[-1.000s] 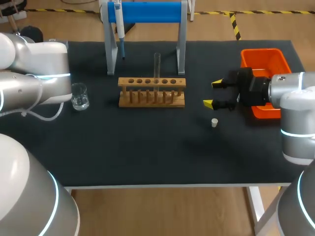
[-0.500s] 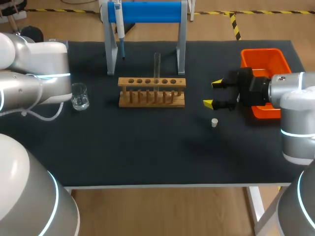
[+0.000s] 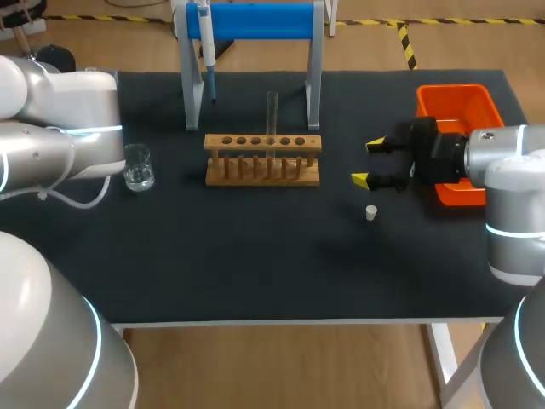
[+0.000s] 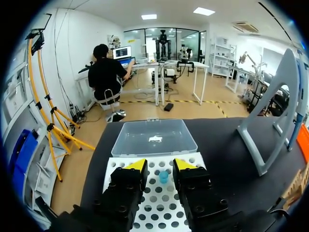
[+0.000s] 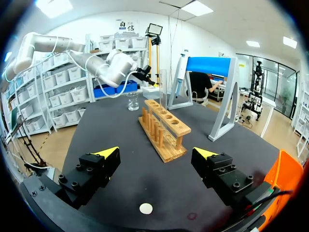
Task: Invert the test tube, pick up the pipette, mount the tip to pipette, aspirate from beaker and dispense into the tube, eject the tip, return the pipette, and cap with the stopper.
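Clear test tube (image 3: 272, 111) upright in wooden rack (image 3: 262, 175), mid-table; pipette (image 3: 205, 47) hung on blue stand (image 3: 255, 20) behind; beaker (image 3: 138, 167) to the left; white stopper (image 3: 371, 213) just nearer than right gripper (image 3: 368, 162), spread wide, empty; left gripper (image 4: 161, 165) narrowly parted over tip box (image 4: 161, 200), blue tip (image 4: 163, 177) beneath.

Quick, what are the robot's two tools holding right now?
Left tool: open, holding nothing.
Right tool: open, holding nothing.

Open mat (image 3: 255, 247) separates the right gripper (image 3: 368, 162) from the rack (image 3: 262, 159); 1 stopper (image 3: 371, 212) (small, white) lies near the gripper.
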`<action>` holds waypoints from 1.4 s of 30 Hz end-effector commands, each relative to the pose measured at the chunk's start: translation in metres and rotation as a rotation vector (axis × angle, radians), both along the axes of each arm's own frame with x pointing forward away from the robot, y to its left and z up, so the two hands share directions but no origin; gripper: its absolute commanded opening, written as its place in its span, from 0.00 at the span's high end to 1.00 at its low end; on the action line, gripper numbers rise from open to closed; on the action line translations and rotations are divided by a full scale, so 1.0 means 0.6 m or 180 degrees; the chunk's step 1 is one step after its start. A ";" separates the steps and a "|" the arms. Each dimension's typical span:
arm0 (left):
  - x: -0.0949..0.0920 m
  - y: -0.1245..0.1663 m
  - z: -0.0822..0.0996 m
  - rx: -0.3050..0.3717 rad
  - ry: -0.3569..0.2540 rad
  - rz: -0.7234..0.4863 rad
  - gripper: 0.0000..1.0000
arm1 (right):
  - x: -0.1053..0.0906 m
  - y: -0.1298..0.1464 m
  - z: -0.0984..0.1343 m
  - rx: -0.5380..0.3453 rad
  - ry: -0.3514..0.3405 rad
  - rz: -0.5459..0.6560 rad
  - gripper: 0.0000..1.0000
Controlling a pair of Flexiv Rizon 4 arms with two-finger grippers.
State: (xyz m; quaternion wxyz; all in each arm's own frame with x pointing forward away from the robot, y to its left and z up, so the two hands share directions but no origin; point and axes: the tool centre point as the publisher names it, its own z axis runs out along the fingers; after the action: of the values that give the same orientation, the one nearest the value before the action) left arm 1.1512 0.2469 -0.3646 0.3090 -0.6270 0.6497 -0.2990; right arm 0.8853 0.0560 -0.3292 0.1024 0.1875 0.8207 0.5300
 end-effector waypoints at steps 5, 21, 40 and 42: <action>0.002 0.003 0.002 0.0003 0.0028 -0.0005 0.67 | -0.001 -0.001 -0.001 0.0007 -0.0007 -0.0001 0.00; 0.002 0.004 -0.001 0.0005 0.0046 -0.0009 0.68 | -0.001 -0.001 -0.001 0.0007 -0.0007 -0.0001 0.00; 0.003 0.006 -0.003 0.0005 0.0051 -0.0002 0.72 | -0.001 -0.001 -0.001 0.0007 -0.0007 -0.0001 0.00; 0.004 0.007 -0.003 0.0007 0.0054 -0.0004 0.72 | -0.001 -0.001 -0.001 0.0007 -0.0007 -0.0001 0.00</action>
State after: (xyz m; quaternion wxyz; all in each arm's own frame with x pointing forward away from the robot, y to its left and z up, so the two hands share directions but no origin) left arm 1.1503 0.2494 -0.3669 0.3074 -0.6286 0.6505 -0.2954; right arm 0.8853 0.0560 -0.3292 0.1024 0.1875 0.8207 0.5300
